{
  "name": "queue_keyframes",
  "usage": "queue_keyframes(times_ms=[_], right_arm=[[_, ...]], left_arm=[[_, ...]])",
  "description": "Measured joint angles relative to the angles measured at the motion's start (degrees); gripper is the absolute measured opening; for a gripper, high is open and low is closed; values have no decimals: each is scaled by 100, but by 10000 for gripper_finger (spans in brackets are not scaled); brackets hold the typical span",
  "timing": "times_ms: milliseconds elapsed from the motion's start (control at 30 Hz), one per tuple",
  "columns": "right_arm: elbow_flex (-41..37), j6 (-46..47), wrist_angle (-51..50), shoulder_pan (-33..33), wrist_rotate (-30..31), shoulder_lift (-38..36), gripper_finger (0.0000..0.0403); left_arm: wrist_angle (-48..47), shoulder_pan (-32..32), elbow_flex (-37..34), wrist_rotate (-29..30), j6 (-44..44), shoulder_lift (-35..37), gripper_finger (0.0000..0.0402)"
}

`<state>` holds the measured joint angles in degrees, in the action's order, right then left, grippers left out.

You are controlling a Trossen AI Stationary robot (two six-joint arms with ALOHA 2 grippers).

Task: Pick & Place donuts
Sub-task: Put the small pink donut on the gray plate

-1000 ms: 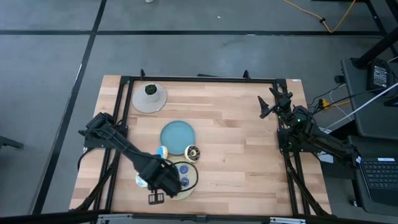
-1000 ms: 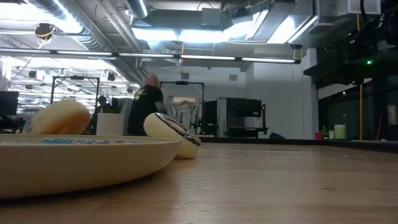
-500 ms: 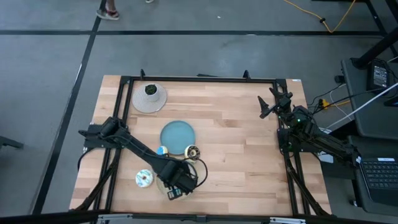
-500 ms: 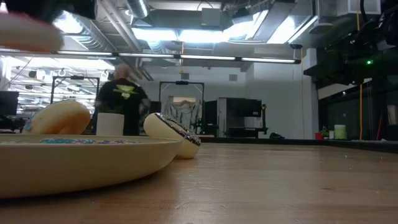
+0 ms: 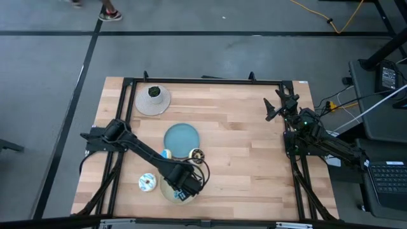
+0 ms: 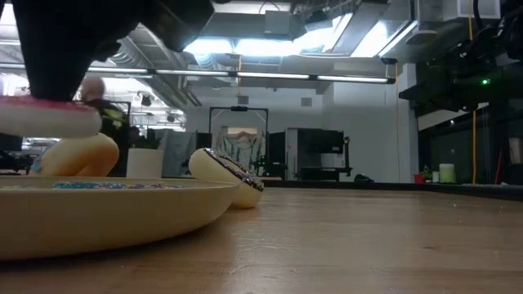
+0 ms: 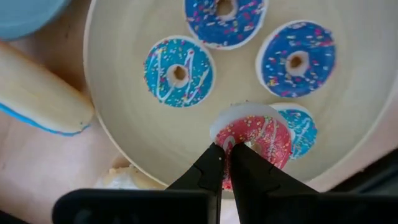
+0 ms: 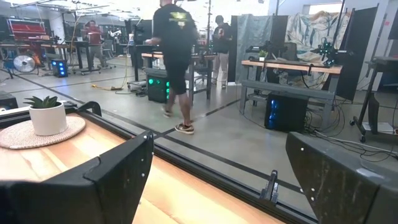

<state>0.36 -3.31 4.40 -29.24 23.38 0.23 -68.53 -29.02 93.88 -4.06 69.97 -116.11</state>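
left hand point(image 7: 225, 151) lowered, pink sprinkled donut point(image 7: 256, 138)

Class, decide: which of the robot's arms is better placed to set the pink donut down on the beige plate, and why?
The left. Its gripper already pinches the pink donut directly over the beige plate, beside four blue donuts. The right gripper waits open at the table's far right edge.

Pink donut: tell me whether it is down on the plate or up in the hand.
Up in the hand. The left hand pinches the pink donut, and the low view shows it hanging above the beige plate.
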Motion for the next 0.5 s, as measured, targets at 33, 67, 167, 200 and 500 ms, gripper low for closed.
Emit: queue_keyframes(times_ms=[33,67,167,200,500], right_arm=[[-1,0,-1,-1,0,0,365],[-2,0,0,1,0,1,365],[1,0,0,-1,0,2,365],[1,0,0,1,0,0,365],[-2,0,-1,1,0,1,365]], left_arm=[[12,0,-32,-1,61,0,19],[31,0,-69,-1,129,0,19],[145,0,-191,-1,376,2,19],[208,-17,-258,-1,472,27,19],[613,-159,-836,117,1395,402,19]])
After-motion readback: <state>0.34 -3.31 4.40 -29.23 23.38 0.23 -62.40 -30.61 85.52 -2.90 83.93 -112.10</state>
